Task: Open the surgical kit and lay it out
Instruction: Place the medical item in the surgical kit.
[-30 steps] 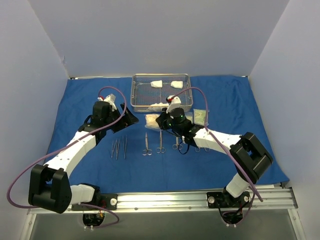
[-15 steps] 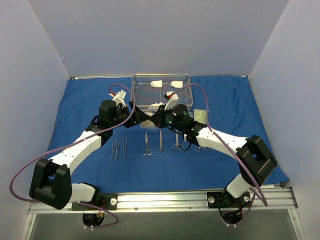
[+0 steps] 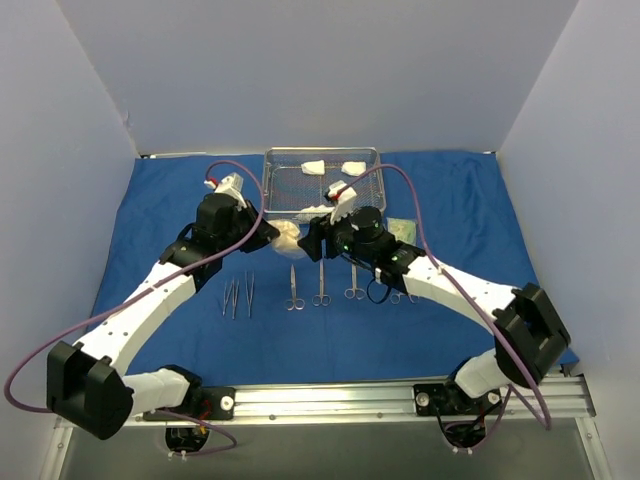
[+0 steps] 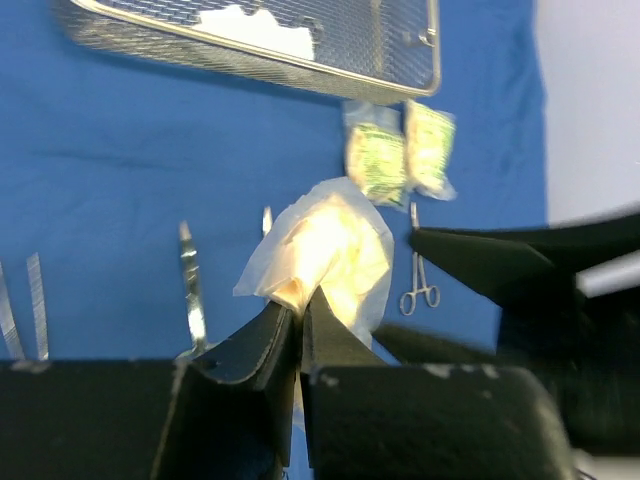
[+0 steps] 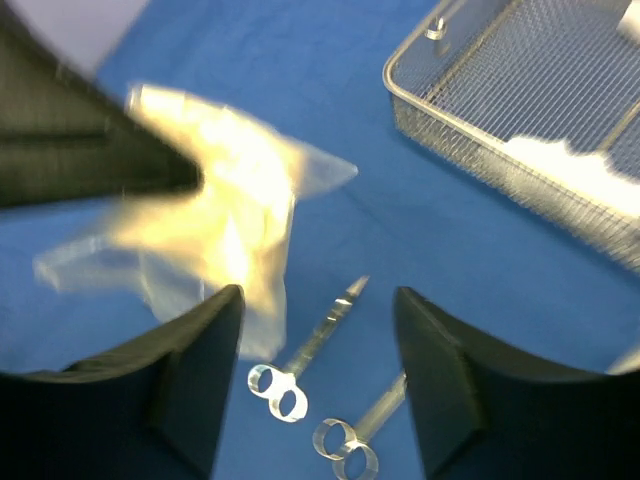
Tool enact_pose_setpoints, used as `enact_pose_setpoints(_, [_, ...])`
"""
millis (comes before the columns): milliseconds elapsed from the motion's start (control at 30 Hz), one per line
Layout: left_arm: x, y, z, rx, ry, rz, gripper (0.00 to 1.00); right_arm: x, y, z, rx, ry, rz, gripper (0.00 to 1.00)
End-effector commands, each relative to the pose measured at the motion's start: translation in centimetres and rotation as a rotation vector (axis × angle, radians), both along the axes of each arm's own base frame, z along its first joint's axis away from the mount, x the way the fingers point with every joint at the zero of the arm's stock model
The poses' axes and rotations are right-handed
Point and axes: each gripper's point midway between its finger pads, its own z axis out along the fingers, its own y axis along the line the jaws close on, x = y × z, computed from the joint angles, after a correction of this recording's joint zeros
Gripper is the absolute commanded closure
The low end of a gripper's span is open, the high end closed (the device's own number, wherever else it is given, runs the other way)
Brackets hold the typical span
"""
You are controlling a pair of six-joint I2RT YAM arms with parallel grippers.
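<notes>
The left gripper [image 4: 300, 300] is pressed together on the lower edge of a clear packet [image 4: 330, 250], holding it over the blue cloth [image 4: 120, 200] just in front of the wire tray [image 4: 250, 45]; the right gripper [image 5: 318, 295] stands spread, gripping nothing. The right should probably draw clear first, then the left can lay the packet flat by the two packets [image 4: 400, 150] already lying there, clear of the scissors [image 5: 315, 335]
</notes>
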Motion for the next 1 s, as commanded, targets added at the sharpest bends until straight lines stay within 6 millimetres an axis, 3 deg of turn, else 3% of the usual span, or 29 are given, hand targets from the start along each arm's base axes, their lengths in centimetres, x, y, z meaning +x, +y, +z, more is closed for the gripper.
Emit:
enact_pose_setpoints(0, [-1.2,3.3,0.8,0.14,0.069,0.138,0.92,-1.9,0.0,5.1,-0.162,-0.313,0.118,0.39])
enact_pose_setpoints(33, [-1.2,3.4,1.8,0.13,0.08,0.159,0.94,-2.3,-0.4,5.5,-0.214,-0.36,0.109,0.33])
enact_pose_setpoints(67, [-2.1,4.1,0.5,0.174,0.155,0.174,0.95,-3.9,0.7,5.7,-0.248,-0.408,0.161,0.3])
enact_pose_setpoints(133, [-2.2,4.6,1.3,0.193,0.179,0.203,0.96,-4.9,1.3,5.7,-0.345,-0.514,0.23,0.26])
enact_pose_setpoints(167, [-2.8,4.8,0.6,0.207,0.229,0.212,0.96,-6.1,2.3,5.6,-0.364,-0.544,0.275,0.25])
enact_pose_setpoints(433, [-4.0,4.5,2.5,0.14,0.266,0.244,0.96,-5.4,7.0,6.2,-0.374,-0.655,0.291,0.21])
enact_pose_setpoints(667, [-5.1,4.0,3.2,0.089,0.253,0.261,0.96,-4.4,9.3,4.4,-0.338,-0.632,0.246,0.23])
enact_pose_setpoints(767, [-5.1,4.0,2.9,0.091,0.26,0.269,0.96,-3.8,9.7,4.7,-0.288,-0.626,0.195,0.35])
enact_pose_setpoints(833, [-5.1,4.0,2.7,0.096,0.268,0.273,0.95,-3.4,9.5,5.1,-0.23,-0.609,0.134,0.6])
enact_pose_setpoints(900, [-4.9,4.0,2.8,0.097,0.264,0.277,0.83,-3.1,9.0,4.9,-0.186,-0.556,0.069,0.79])
enact_pose_setpoints(933, [-4.8,4.1,2.7,0.101,0.265,0.283,0.68,-2.7,8.5,4.7,-0.18,-0.535,0.029,0.83])
enact_pose_setpoints(967, [-4.6,4.0,3.0,0.096,0.252,0.279,0.62,-2.4,8.0,4.4,-0.168,-0.507,0.001,0.87])
